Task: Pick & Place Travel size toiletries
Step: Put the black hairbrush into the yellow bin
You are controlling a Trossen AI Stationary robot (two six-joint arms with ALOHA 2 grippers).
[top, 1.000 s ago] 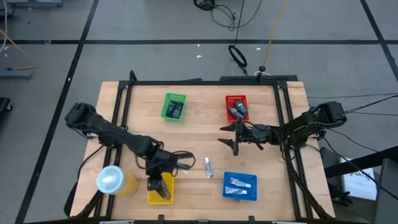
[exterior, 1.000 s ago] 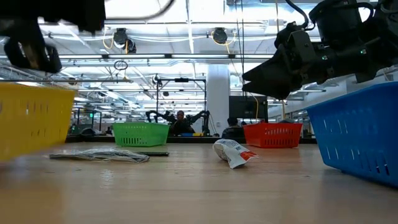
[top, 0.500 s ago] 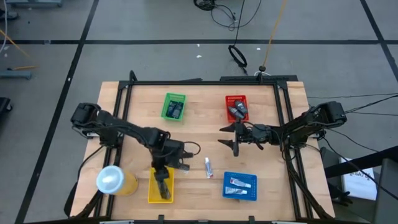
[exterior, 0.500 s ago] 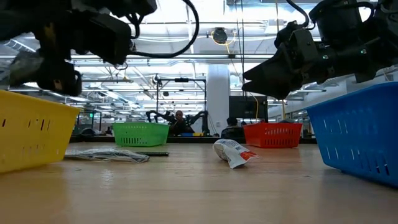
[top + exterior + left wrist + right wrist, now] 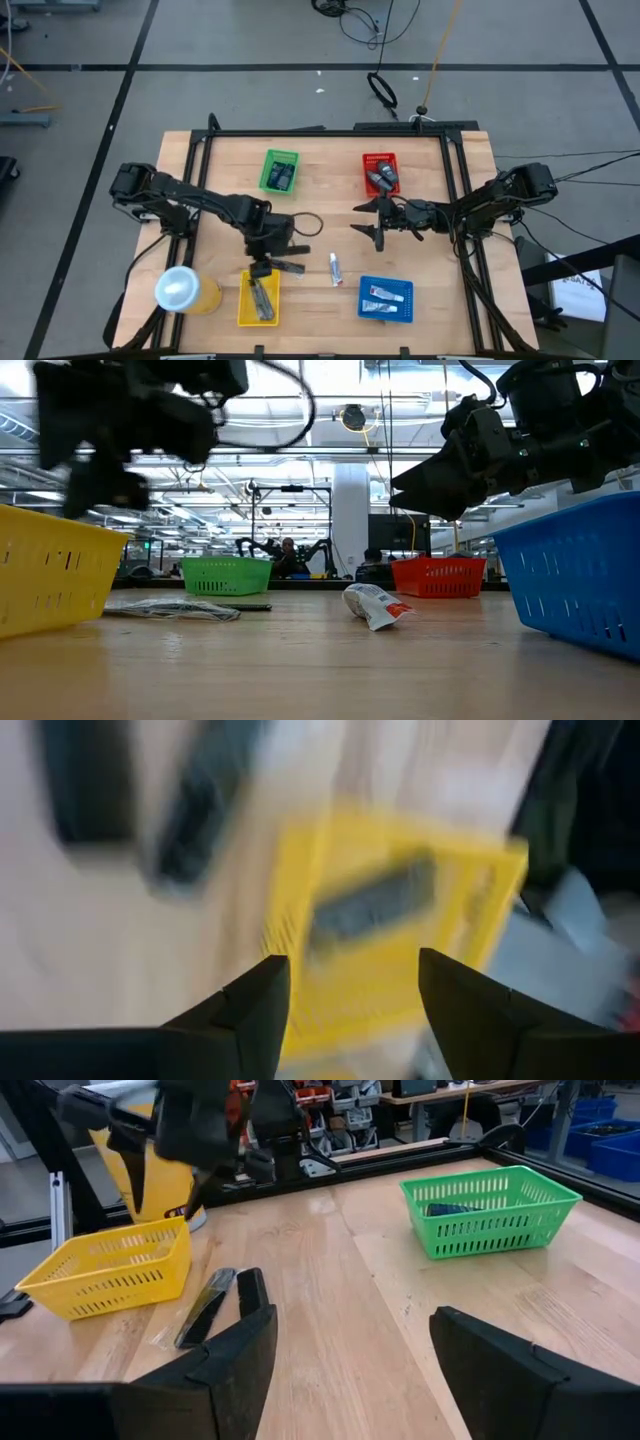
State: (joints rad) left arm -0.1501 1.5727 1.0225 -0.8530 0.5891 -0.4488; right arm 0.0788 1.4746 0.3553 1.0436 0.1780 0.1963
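High view: the left end effector (image 5: 262,268) hangs just above the far rim of the yellow basket (image 5: 243,314), near the bench's (image 5: 320,185) front edge. A dark oblong piece (image 5: 263,299) lies in that basket. Another dark piece (image 5: 291,267) lies on the bench just beside the left end effector, and a white tube (image 5: 336,268) lies a little farther right. The blue basket (image 5: 386,299) holds white tubes; the green basket (image 5: 280,171) and red basket (image 5: 380,173) each hold dark items. The right end effector (image 5: 366,226) hovers mid-bench, in front of the red basket, fingers spread, holding nothing.

Low view: the tube (image 5: 376,605) lies on the bench between the green (image 5: 227,575) and red (image 5: 438,576) baskets, which stand behind it.

Left wrist view: blurred; the fingers (image 5: 245,1010) are apart and empty, with the yellow basket (image 5: 290,930) and a dark piece (image 5: 372,902) inside it beyond them.

Right wrist view: fingers (image 5: 225,1360) wide apart, empty; a dark piece (image 5: 206,1307) lies on the bench near the yellow basket (image 5: 108,1267).
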